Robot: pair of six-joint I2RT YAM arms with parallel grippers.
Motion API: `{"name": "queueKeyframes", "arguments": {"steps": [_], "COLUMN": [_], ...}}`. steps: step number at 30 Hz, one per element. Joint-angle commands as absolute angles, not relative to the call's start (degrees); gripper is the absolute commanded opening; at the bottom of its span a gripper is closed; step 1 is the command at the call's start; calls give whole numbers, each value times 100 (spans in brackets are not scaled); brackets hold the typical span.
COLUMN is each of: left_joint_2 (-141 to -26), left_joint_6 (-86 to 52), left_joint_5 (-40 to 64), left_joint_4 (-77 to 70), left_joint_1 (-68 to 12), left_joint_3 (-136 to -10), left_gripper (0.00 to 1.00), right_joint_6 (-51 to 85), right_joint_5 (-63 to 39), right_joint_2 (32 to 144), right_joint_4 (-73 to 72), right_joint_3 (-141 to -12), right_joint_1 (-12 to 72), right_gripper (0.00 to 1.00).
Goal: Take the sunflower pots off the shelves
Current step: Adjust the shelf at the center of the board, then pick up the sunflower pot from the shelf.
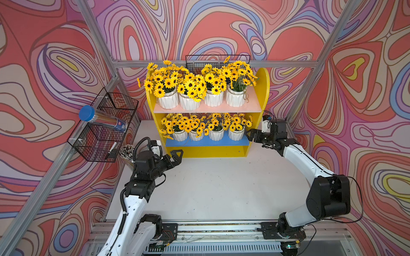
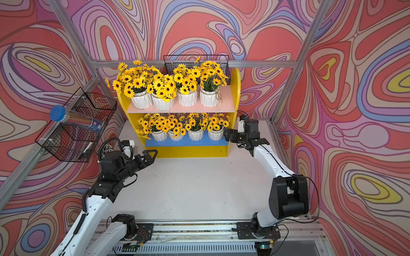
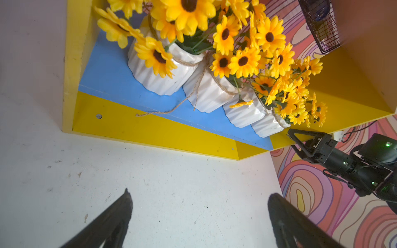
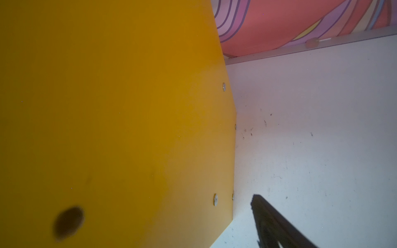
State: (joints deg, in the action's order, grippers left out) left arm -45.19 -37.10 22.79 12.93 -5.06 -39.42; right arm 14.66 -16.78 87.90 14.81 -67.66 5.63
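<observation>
The yellow shelves (image 1: 264, 88) (image 2: 235, 88) stand at the back of the white table. Several sunflower pots (image 1: 168, 100) (image 2: 187, 98) line the pink upper board, and several more (image 1: 216, 134) (image 3: 163, 81) stand on the blue lower board (image 1: 199, 141). My left gripper (image 1: 176, 155) (image 3: 200, 195) hangs open and empty over the table, in front of the shelves' lower left corner. My right gripper (image 1: 249, 134) (image 2: 227, 134) is open at the outer face of the right side panel, level with the blue board. One finger (image 4: 264, 214) shows beside that panel (image 4: 129, 128).
A black wire basket (image 1: 97, 141) on the left frame holds a clear jar with a blue lid (image 1: 88, 113). A jar of pencils (image 1: 127, 150) stands under it, close behind my left wrist. Another wire basket (image 1: 217, 59) hangs behind the shelves. The patterned right wall (image 1: 332, 110) is close to my right arm.
</observation>
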Motion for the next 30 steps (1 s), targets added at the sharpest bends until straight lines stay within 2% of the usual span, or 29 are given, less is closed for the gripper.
{"name": "queueKeyframes", "arguments": {"steps": [1,12,19,24,30], "left_joint_2": [-4454,-4245,-4166,-4025,-3668], "left_joint_6": [-3527,-3210,-3027,-2814,-2874], "left_joint_5": [2122,2058,1918,1569,2134], "left_joint_4": [1687,2093,2357,2619,2648], "left_joint_1": [-510,-510,-510,-510,-510], "left_joint_3": [-4147,-4243,-4393,-4511,-4207], "left_gripper": [100,100,100,100,100], "right_joint_6": [1747,1923,1910,2403,2484], "right_joint_5": [-1010,-1468,-1708,-1575,-328], "right_joint_2": [8890,7658,7061,6241,5324], "right_joint_4": [808,1085,1573,1545,1949], "right_joint_3": [-6708,-5925,-5627,-4985,-4647], "right_joint_1": [448,465,723,1331,2636], "right_gripper": [91,95,94,91,91]}}
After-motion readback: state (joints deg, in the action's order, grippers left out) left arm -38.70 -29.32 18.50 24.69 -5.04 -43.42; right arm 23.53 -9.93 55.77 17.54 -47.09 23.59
